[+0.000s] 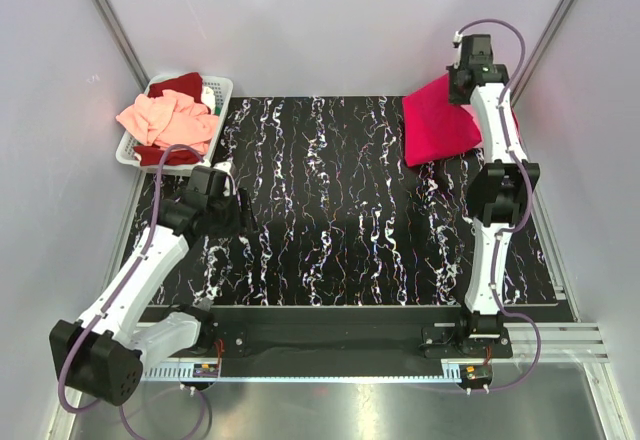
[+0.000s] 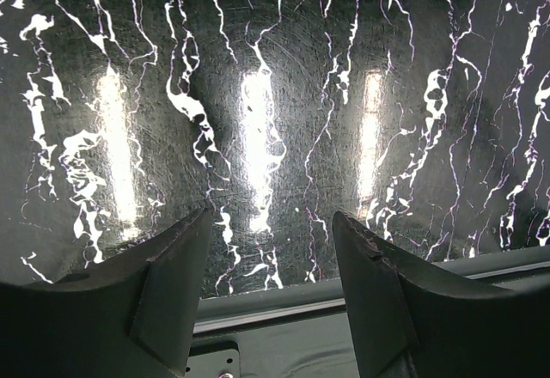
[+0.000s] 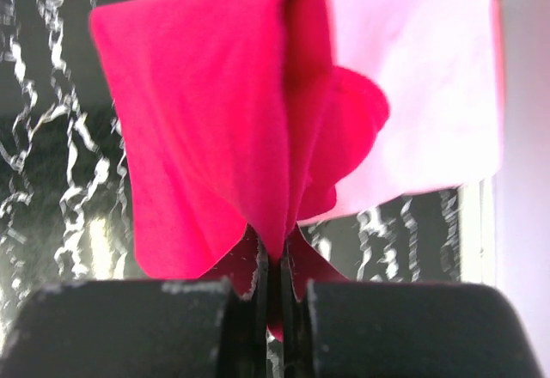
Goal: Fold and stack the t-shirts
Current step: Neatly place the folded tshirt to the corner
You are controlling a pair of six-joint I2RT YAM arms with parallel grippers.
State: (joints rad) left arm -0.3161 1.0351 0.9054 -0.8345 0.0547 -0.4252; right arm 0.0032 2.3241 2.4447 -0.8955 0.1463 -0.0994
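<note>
No readable text, label, brand, number or sign in any view

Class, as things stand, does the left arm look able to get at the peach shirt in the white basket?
Probably yes: the left gripper is open and empty, and the peach cloth t-shirt lies uncovered atop the white slotted plastic basket just beyond it.

Bright overhead light, glaring table (image 2: pixel 258 129) reflections.

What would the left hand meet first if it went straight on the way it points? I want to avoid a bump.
Probably only the bare black marbled tabletop. The left hand is open and empty, and nothing else shows ahead of its fingers.
</note>
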